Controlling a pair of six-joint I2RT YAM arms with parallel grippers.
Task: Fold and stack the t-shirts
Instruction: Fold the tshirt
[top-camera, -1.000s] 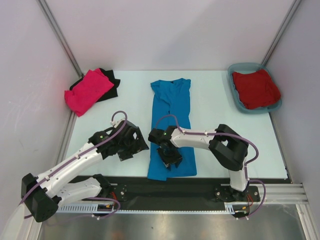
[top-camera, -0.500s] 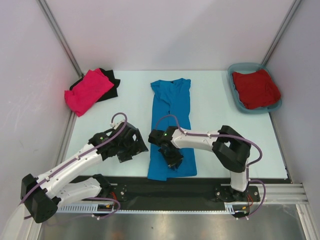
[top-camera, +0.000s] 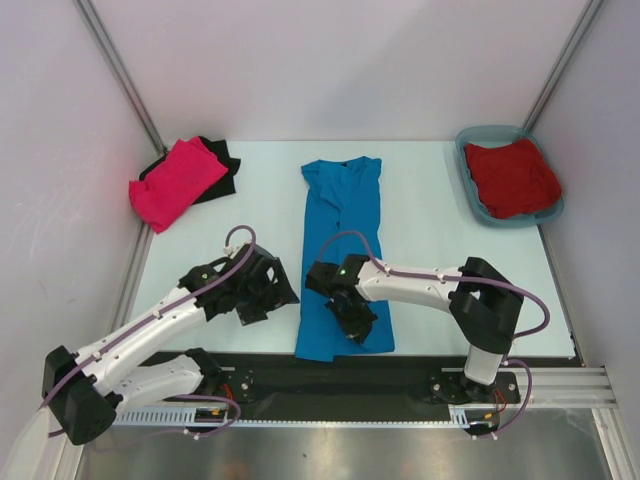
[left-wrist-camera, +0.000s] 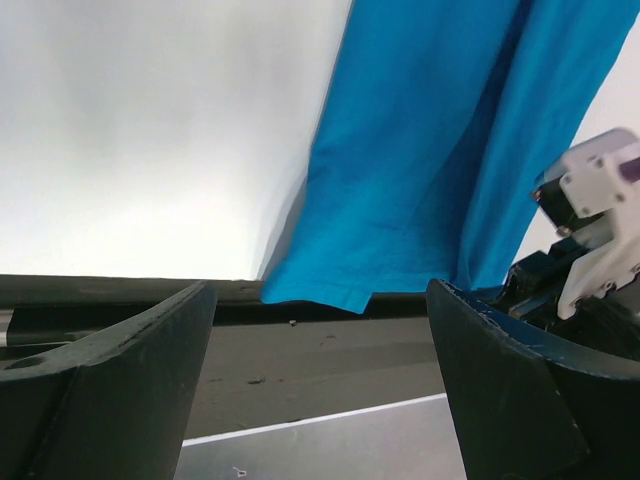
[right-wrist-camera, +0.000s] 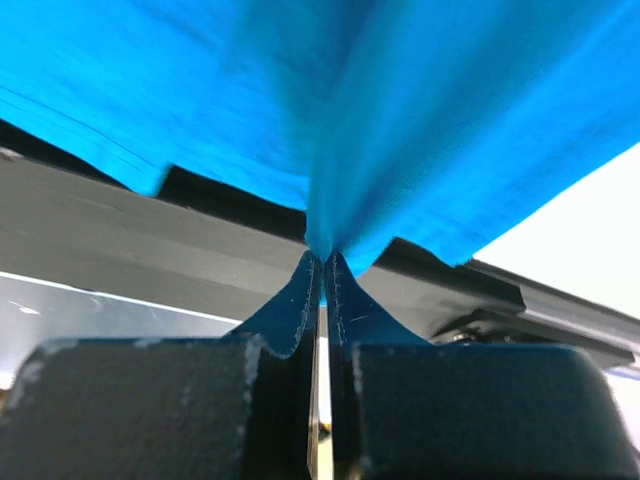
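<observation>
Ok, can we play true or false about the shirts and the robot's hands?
1. The right hand is pinching the blue shirt. True.
2. The left hand is holding the blue shirt too. False: it is open beside the shirt's left edge and holds nothing.
3. The red shirt is in the tub. True.
4. The pink shirt lies under the black shirt. False: the pink shirt lies on top of the black shirt.
</observation>
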